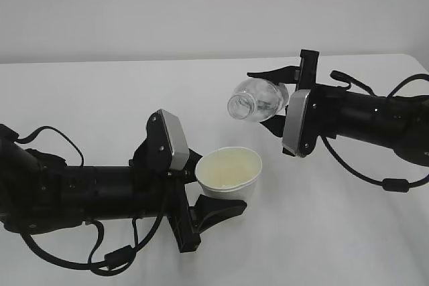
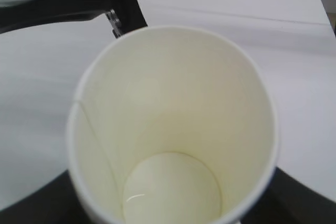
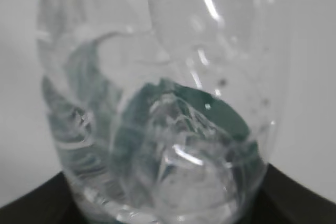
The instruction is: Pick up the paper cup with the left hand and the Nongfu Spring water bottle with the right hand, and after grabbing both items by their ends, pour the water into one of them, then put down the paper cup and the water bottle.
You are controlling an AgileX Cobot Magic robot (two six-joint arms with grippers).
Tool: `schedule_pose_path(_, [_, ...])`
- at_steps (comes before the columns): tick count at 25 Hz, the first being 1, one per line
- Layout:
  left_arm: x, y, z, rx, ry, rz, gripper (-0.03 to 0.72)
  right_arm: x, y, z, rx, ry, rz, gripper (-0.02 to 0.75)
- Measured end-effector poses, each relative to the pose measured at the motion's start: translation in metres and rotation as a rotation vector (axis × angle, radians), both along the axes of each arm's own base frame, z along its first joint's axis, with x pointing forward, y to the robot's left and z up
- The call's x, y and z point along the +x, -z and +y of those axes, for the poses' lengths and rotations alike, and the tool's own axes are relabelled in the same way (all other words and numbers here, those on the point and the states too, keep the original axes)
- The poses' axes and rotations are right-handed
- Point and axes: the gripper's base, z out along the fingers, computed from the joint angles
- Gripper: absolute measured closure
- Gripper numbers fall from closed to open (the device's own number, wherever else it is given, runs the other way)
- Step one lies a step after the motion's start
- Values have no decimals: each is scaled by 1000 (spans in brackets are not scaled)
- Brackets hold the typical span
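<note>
Clear plastic Nongfu Spring water bottle [image 1: 259,100], clamped in the right hand's end effector [image 1: 289,102], is tilting mouth-down for pouring toward the paper cup [image 1: 229,172], clamped by the left hand's end effector [image 1: 201,195] mid-worktop [image 1: 100,98].

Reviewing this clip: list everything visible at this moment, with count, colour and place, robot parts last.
paper cup: one, white outside and pale cream inside, upright, held above the table just right of centre; a little water seems to lie at its bottom.
water bottle: one, clear plastic, capless, tipped on its side with its mouth pointing toward the camera and left, up and to the right of the cup; no stream visible.
table: one, white, under everything.
wall: one, pale grey, behind the table.
left hand: one, black with a grey wrist plate, lower left, shut on the cup.
right hand: one, black with a grey wrist plate, upper right, shut on the bottle's bottom end.
</note>
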Motion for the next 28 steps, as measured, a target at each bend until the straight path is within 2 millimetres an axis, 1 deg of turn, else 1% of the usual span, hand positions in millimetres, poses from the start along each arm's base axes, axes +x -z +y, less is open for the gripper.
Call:
schedule_pose_path(23, [-1, 0, 0, 5, 11, -2, 216, 1, -1, -1, -110, -5, -154, 271])
schedule_pose_path(28, [-1, 0, 0, 6, 13, -2, 216, 3, -3, -2, -109, 13, -186, 271])
